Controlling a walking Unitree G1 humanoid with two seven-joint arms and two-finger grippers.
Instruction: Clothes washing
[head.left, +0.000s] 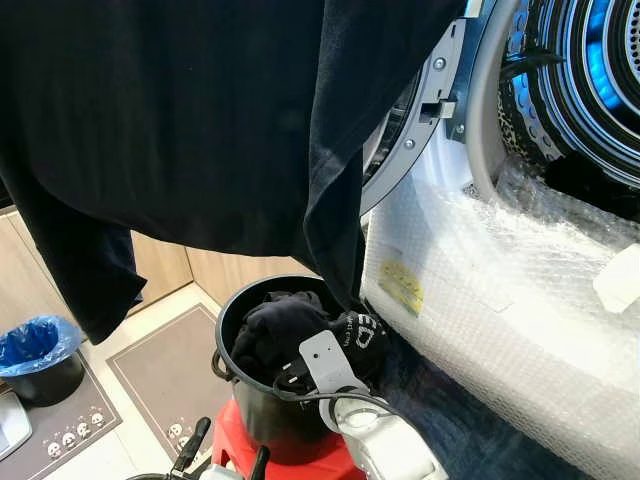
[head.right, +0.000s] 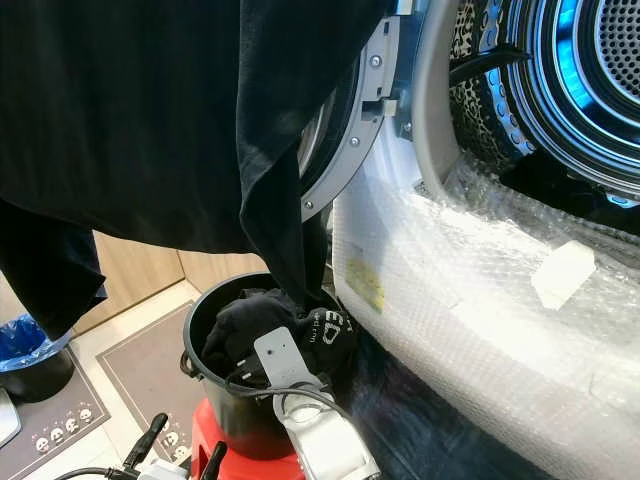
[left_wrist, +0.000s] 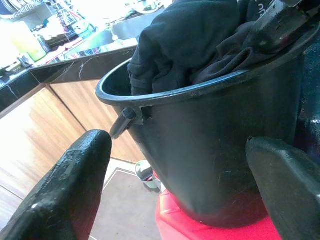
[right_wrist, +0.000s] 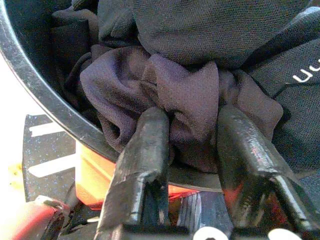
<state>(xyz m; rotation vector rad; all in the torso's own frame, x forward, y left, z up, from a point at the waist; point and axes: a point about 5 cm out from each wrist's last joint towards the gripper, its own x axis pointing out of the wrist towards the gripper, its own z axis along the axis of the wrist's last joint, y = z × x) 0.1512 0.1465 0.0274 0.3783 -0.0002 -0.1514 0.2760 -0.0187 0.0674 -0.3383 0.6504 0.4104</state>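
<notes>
A black bucket (head.left: 225, 322) full of dark clothes (head.left: 272, 322) stands on a red stool (head.left: 300, 462) in front of the washing machine. My right arm reaches into the bucket, and my right gripper (right_wrist: 190, 117) is shut on a fold of dark cloth (right_wrist: 182, 80) at the bucket's near rim. My left gripper (head.left: 225, 452) is low beside the bucket, open, with its fingers (left_wrist: 75, 175) wide apart and nothing between them. A large black garment (head.left: 200, 120) hangs across the top of the eye views, its tail dangling above the bucket.
The washer's open drum (head.left: 590, 70) is at the upper right, with its round door (head.left: 400, 150) swung open behind the hanging garment. Bubble wrap (head.left: 500, 290) covers the washer's front. A bin with a blue bag (head.left: 40, 350) and a grey mat (head.left: 160, 370) lie on the floor to the left.
</notes>
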